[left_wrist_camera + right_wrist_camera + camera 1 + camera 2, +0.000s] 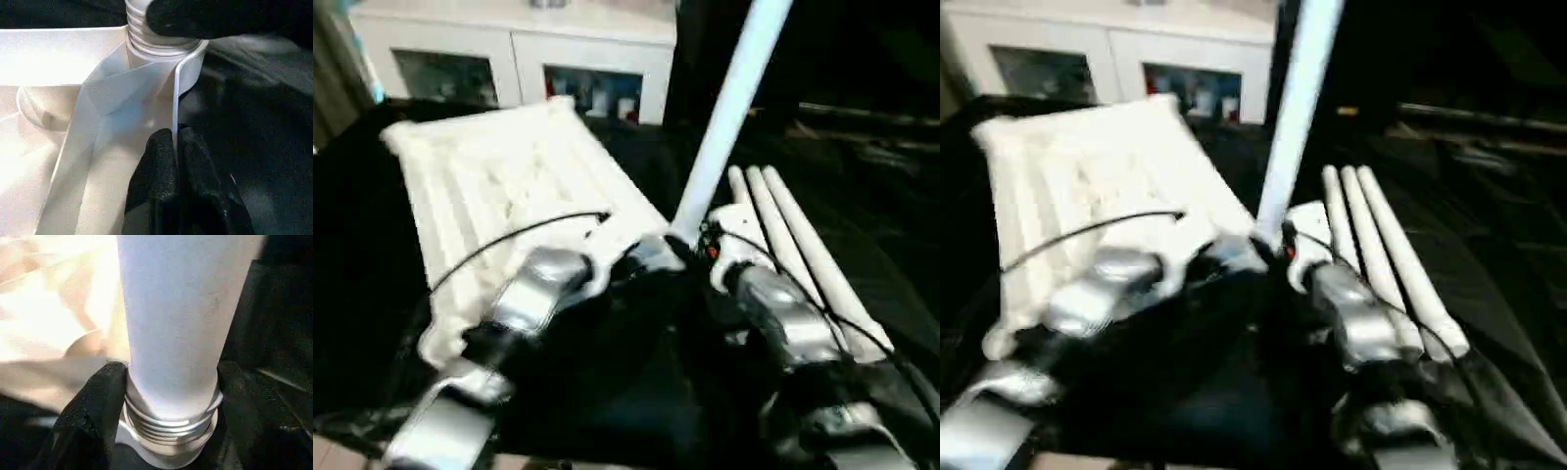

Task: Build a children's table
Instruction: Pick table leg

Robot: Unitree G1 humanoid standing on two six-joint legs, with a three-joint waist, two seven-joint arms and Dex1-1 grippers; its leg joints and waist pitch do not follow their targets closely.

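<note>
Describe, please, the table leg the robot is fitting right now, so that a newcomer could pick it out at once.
Start at the white ribbed tabletop lying underside up on the dark surface. At its near right corner a long white tubular leg rises, its threaded end at the corner socket between the right gripper's fingers. The three spare legs lie flat to the right.

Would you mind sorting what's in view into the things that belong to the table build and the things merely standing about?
Belonging to the job:
- tabletop, underside up
- upright leg, its threaded end at a corner socket
- three spare legs lying side by side

Just standing about:
- white cabinet behind
- black cloth under the parts
</note>
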